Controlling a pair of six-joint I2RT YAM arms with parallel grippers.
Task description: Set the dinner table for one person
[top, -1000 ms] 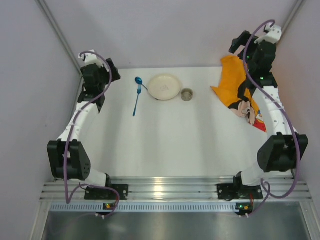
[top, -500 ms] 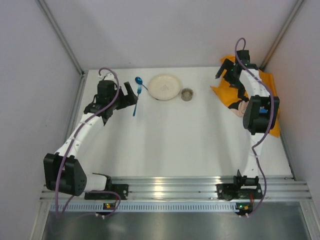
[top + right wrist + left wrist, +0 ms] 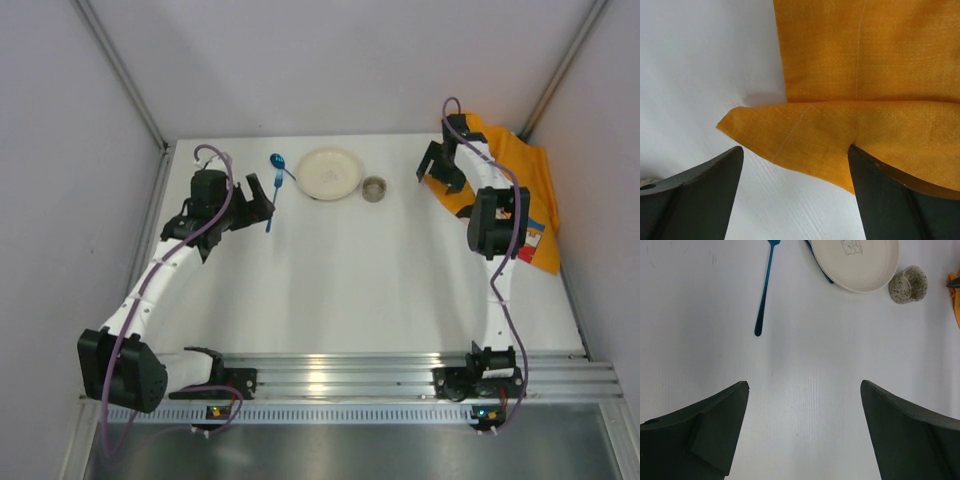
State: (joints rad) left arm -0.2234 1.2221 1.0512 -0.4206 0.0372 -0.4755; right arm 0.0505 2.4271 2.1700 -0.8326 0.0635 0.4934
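- The dinner table (image 3: 350, 290) is a wide white top filling the cell between the side walls. Its near half and middle are bare, and everything sits along the far edge.
- The orange cloth (image 3: 530, 180) lies rumpled at the far right. Its right side reaches the table's right edge, and a folded corner (image 3: 765, 132) points left onto the white surface.
- The right gripper (image 3: 437, 170) is low over that corner with its jaws spread wide. In the wrist view one finger is over bare table and the other over the cloth. Whether either touches the fabric cannot be told.
- The left gripper (image 3: 262, 195) is at the far left with its jaws fully apart and nothing between them. Only bare table lies under the gap (image 3: 804, 385).
- The cream plate (image 3: 328, 173) sits far centre, with clear table on its near side.
- The blue fork (image 3: 765, 290) lies left of the plate, apart from it, its handle end just beyond the left gripper.
- A blue strip (image 3: 821, 271) shows under the plate's rim. What it belongs to is unclear.
- The small speckled cup (image 3: 374, 189) stands upright just right of the plate and well left of the cloth.
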